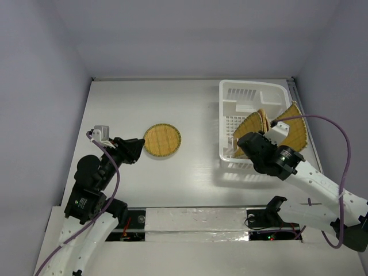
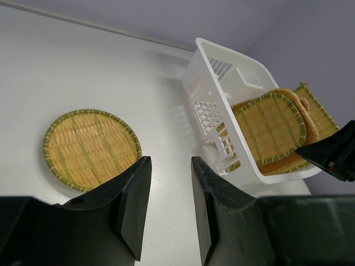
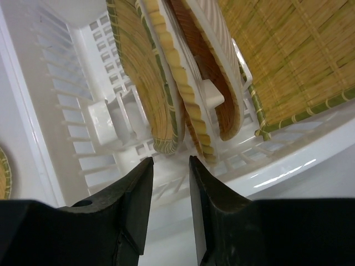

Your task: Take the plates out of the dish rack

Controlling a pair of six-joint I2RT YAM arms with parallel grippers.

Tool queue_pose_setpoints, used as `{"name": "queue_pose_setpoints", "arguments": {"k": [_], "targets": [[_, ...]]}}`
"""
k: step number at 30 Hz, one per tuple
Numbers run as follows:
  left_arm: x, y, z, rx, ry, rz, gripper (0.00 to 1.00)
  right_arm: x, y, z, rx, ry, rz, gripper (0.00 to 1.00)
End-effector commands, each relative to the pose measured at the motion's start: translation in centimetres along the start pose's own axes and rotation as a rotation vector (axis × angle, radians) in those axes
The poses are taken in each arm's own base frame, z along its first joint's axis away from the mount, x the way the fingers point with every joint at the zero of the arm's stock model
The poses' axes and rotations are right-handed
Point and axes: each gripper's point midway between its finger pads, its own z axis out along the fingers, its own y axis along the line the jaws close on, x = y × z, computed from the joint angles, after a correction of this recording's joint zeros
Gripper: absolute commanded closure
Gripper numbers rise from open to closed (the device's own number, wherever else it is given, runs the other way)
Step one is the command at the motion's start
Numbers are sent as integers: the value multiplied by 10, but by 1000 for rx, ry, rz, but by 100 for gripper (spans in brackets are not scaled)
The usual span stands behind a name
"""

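**While hovering: one plate on table, others at rack**

While hovering low over white tabletop (image 1: 190, 109), left gripper (image 2: 170, 163) pointed rightward across table; jaws a narrow gap apart, nothing between them, nothing held; round tan woven plate with darker green-brown rim (image 2: 90, 148) flat on tabletop, just left of left finger in wrist view, not touched; well apart from rack.

At far right of tabletop, white slotted plastic dish rack (image 1: 253, 92); right gripper (image 3: 170, 160) over near end of rack, pointed down into it; jaws slightly parted, gap bare, no grip on anything.

Inside rack, three thin tan woven plates (image 3: 138, 72) standing on edge, packed close, leaning together; nearest one round with green rim, middle one scalloped along edge, third showing brown face; lower edges down among white floor pegs (image 3: 119, 113).

At right side of rack, large square tan woven plate with green rim (image 3: 299, 61), tilted, leaning outward; inside wall or resting over it: unclear.

Right gripper tips short of all plates; no contact seen.
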Motion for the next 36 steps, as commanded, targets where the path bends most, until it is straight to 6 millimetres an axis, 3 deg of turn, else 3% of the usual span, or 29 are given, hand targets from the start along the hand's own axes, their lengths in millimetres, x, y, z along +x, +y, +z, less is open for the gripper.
{"name": "queue_pose_setpoints", "arguments": {"k": [1,4,14,23,31,36], "targets": [[-8,-5,-2,21,-37,4,68,-24,8,-1,-3,-98,91,62],[-9,-5,-3,20,-39,3,68,-27,-2,5,45,-129,102,63],[-8,-5,-1,18,-35,4,68,-24,4,25,96,-167,74,64],[-7,-5,-1,18,-30,2,68,-15,-7,39,203,-185,8,60],[-6,-5,0,17,-25,0,67,-19,3,44,238,-206,-25,59],[-6,-5,-1,20,-27,0,68,-20,2,44,243,-210,-34,77]]}}
